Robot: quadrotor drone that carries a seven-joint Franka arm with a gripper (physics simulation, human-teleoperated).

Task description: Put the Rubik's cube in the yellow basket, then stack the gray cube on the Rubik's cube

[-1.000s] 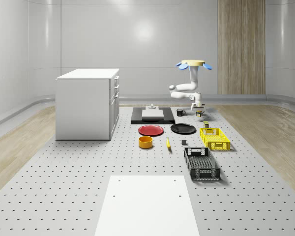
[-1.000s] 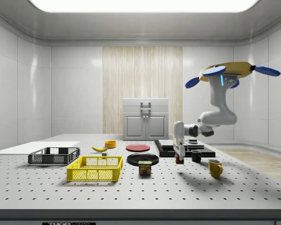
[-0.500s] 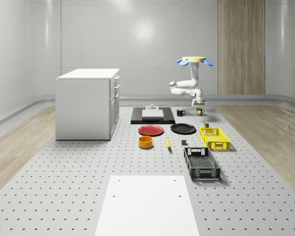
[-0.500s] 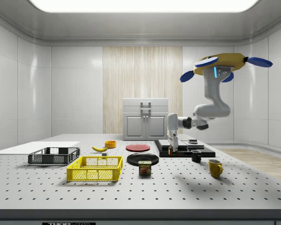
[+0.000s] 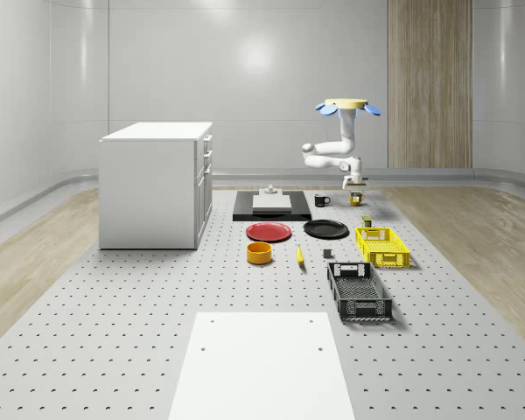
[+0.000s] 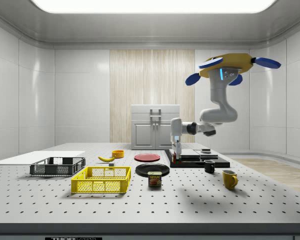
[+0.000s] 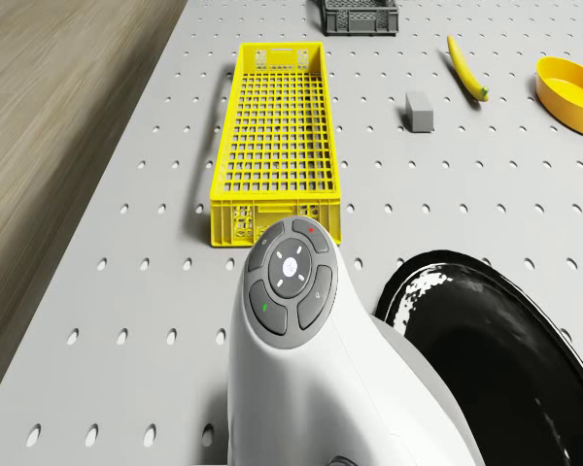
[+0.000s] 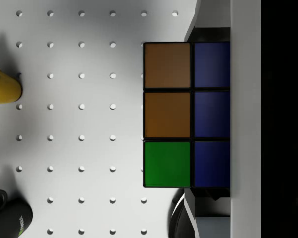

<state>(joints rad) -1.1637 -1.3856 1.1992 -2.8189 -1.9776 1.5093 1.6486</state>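
My gripper [image 6: 175, 156] is shut on the Rubik's cube [image 8: 186, 115], which shows orange, green and blue tiles in the wrist view. It hangs above the table beside the black plate [image 6: 152, 169]. The drone [image 6: 230, 65] hovers high over the far end of the table, near the mugs. The yellow basket [image 7: 277, 136] lies beyond the plate and stands open, with nothing in it [image 5: 382, 247]. The gray cube [image 7: 420, 112] sits on the table between the basket and the banana [image 7: 464, 68].
A yellow mug [image 6: 229, 179], a black mug [image 6: 209, 166] and a can [image 6: 154, 179] stand near the gripper. A black slab [image 5: 271, 206], red plate [image 5: 269, 232], orange bowl [image 5: 259, 253], black basket [image 5: 359, 291] and white cabinet [image 5: 157, 184] are also on the table.
The drone and arm have shifted toward the side view's left. The gripper, still shut on the Rubik's cube, has risen from the table and moved toward the black plate.
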